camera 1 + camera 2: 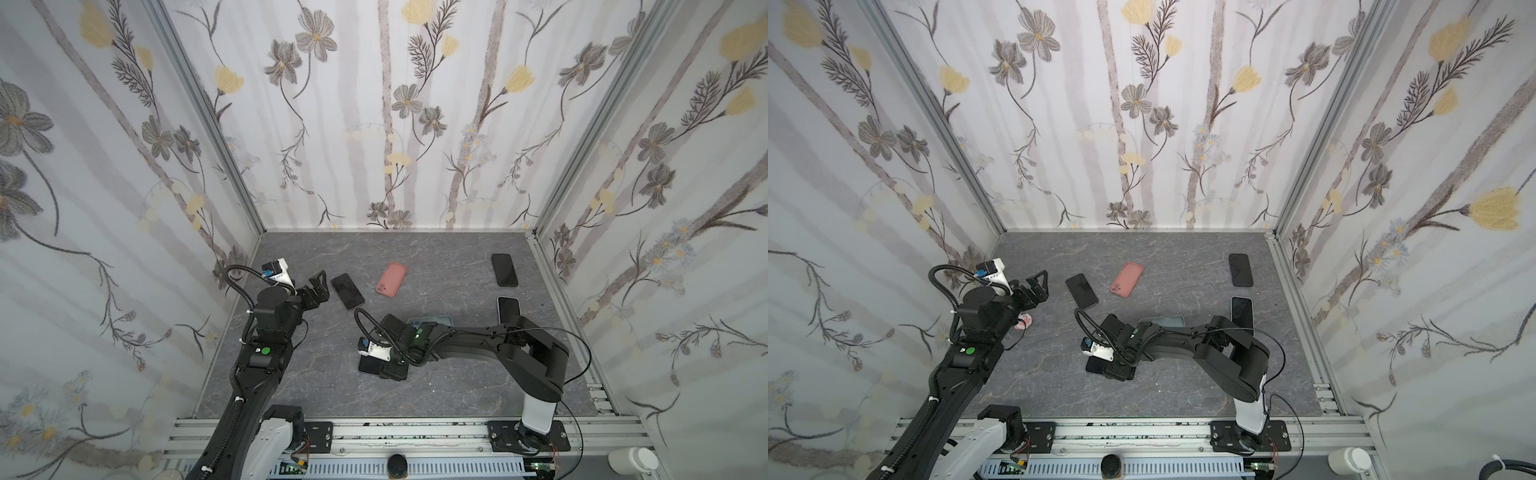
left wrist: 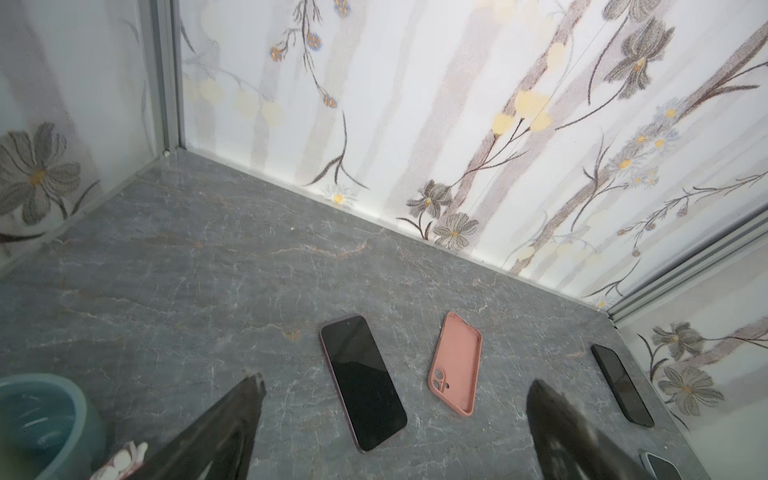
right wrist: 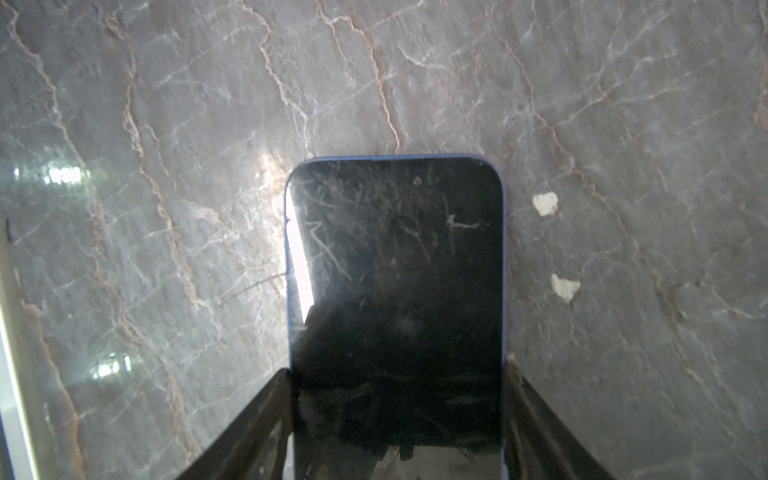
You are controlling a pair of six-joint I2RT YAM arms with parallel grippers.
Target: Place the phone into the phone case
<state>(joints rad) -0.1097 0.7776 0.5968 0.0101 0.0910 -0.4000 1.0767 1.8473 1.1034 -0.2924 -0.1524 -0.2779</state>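
Over table (image 3: 166, 208), right gripper (image 3: 399, 365) clamping phone (image 3: 395, 249)

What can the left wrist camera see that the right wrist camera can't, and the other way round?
Only the left wrist view: a pink phone case, a dark-screened phone lying beside it, a second phone nearer the side wall, and a teal cup. Only the right wrist view: a blue-edged phone gripped at its sides by the right gripper, plus two white specks. Both: the grey marbled tabletop.
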